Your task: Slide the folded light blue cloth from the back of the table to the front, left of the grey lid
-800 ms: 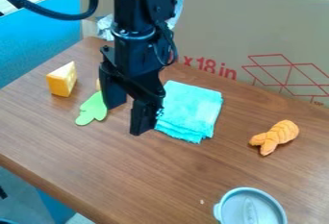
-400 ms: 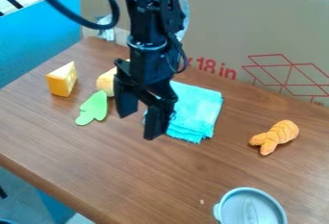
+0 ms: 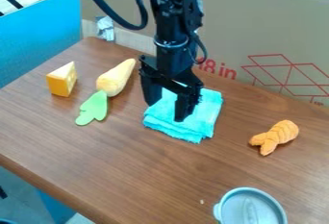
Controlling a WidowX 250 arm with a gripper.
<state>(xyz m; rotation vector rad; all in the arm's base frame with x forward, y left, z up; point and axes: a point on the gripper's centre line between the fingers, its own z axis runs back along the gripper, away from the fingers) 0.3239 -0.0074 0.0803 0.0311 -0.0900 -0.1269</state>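
Observation:
The black gripper (image 3: 166,112) hangs over the folded turquoise cloth (image 3: 200,115), its two fingers spread apart with nothing visible between them. Whether it touches the cloth I cannot tell. Left of it lies a pale yellow toy vegetable (image 3: 116,79) with a green leafy top (image 3: 94,107). A toy cheese wedge (image 3: 61,80) sits farther left. On the right is an orange toy shrimp (image 3: 276,137).
At the bottom right stands a grey round lidded container or pot (image 3: 250,209). A large cardboard box panel (image 3: 257,31) borders the table's back edge. The wooden table's (image 3: 128,170) front edge slopes down at the lower left.
The gripper has moved right, from beside the cloth to over it, and the yellow vegetable has come fully into view. The objects on the table have stayed put.

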